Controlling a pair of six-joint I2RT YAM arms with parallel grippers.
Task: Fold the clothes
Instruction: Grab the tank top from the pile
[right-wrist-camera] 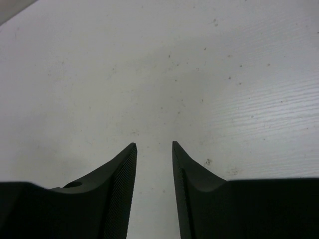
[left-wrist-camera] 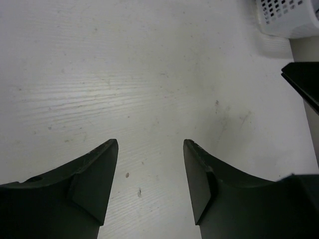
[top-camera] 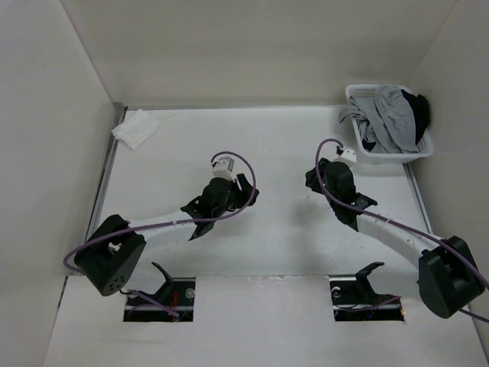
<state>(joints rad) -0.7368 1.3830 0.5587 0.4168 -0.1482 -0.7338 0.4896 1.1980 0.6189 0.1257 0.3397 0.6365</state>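
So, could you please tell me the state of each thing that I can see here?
White plastic basket: upright, holding two garments.
Plain light-grey knit garment: crumpled, unfolded, inside the basket.
Black garment: bunched beside it.
Small white cloth: folded flat, far left corner.
Left claw: open, empty.
Right claw: open, narrower gap, empty.

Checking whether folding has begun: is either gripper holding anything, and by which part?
Nothing is held. The left gripper and the right gripper both stand open above the table; the grey garment lies in the basket, untouched.
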